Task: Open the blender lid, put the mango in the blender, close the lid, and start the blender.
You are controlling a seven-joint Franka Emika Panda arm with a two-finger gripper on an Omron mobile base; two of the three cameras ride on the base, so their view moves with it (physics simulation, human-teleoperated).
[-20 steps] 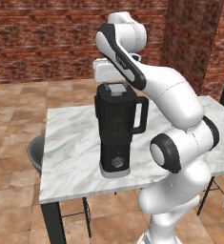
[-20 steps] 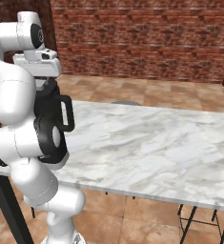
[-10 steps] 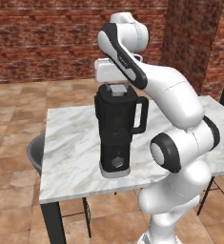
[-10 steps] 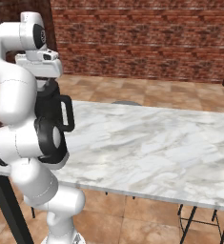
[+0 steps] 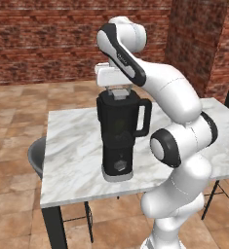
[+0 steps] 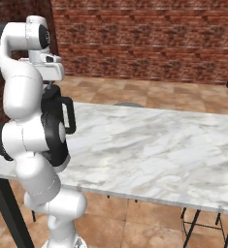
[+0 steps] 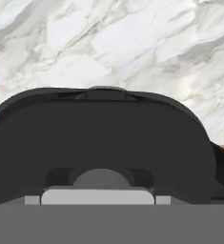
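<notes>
The gripper is held directly over the lid, at the light grey cap in its centre; whether it is spread or pinching the cap cannot be told, since the fingertips are hidden under the white hand. Against the pictures from a second and half a second ago, the hand and the lid are seen to have come down a little onto the jug. The closing step is therefore judged to be at its end, with starting the blender left to do. In the hand view the lid is seen very close. The blender stands on the marble bench, its handle towards the arm. The mango cannot be made out. No brand, label or writing can be read.
</notes>
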